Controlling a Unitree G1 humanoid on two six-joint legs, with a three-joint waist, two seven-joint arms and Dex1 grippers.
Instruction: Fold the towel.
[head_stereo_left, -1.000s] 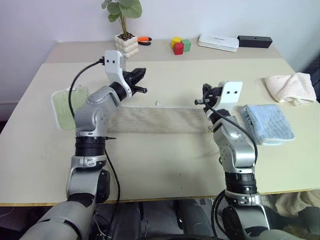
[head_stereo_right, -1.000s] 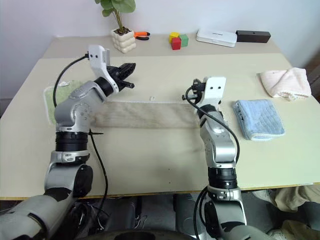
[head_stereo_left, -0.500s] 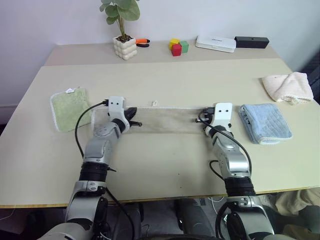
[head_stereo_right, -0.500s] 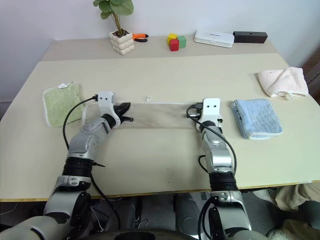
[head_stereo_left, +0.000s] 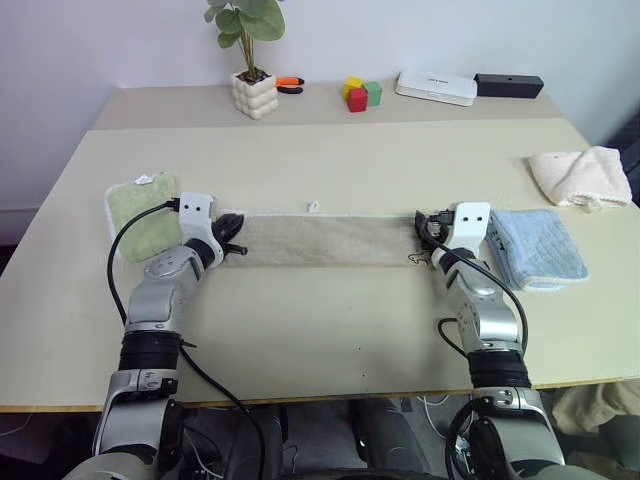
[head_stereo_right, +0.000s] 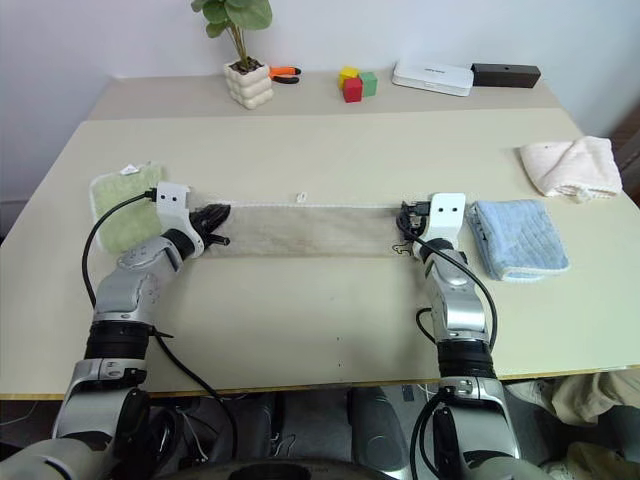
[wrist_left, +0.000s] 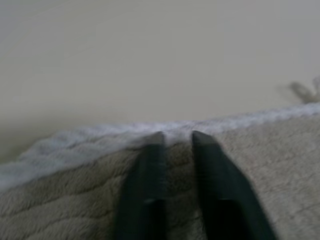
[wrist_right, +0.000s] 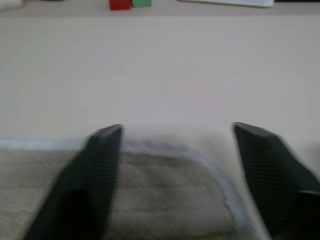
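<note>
The towel, beige with white stitched edging, lies flat on the table as a long narrow strip running left to right. Its small loop tab pokes out from the far edge. My left gripper rests low at the strip's left end. In the left wrist view its fingers lie on the towel with a narrow gap between them, holding nothing. My right gripper sits at the right end. Its fingers stand wide open astride the towel's corner.
A small green cloth lies just left of my left arm. A folded blue cloth lies right of my right gripper, with a pinkish towel beyond it. At the back stand a potted plant, coloured blocks, a white box and a black box.
Both arms have come down from above the table to the strip's ends and moved apart. Both grippers were shut and have now opened, the right one wide.
</note>
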